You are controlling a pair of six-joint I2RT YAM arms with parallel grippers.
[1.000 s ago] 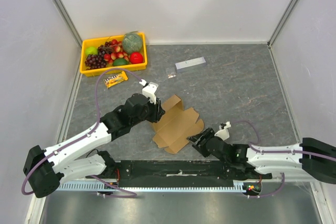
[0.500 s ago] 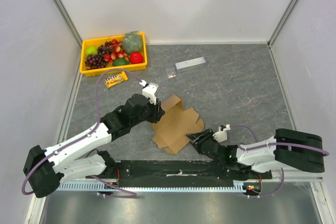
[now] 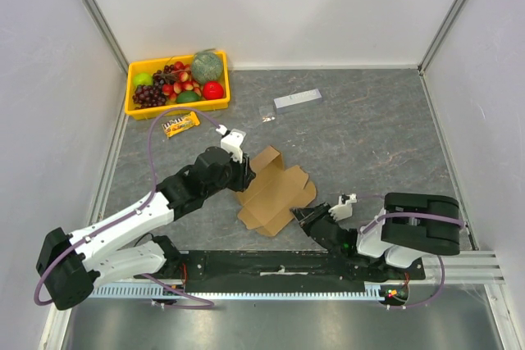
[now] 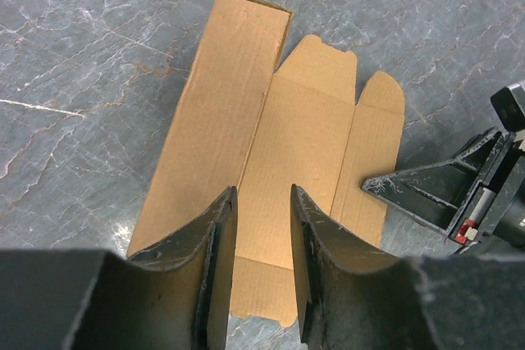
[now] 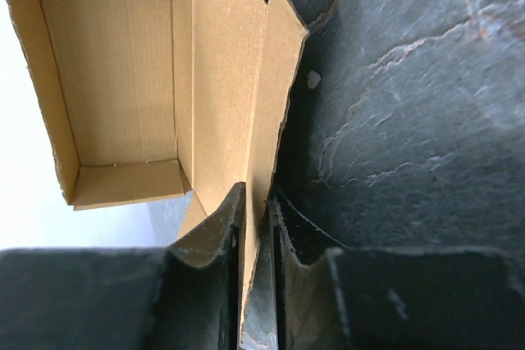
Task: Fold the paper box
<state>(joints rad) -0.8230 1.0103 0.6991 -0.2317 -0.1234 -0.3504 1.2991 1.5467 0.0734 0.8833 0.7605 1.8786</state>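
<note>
the right arm has folded back toward its base, its elbow swung in from the far right, while the right pincer (image 5: 256,223) has now closed on a flap edge at the near right of the box (image 3: 275,190). the box has barely shifted and lies mid-desk (image 3: 369,137) between the arms, so i judge the flap is gripped but not yet folded. the left pincer (image 4: 262,231) hovers at the box's left edge, narrowly parted and holding nothing. the box is plain brown corrugated card with creases and rounded tabs. the desk is grey and marbled.

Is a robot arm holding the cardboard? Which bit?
Yes. The right pincer pinches the cardboard box by the edge of an outer flap.
</note>
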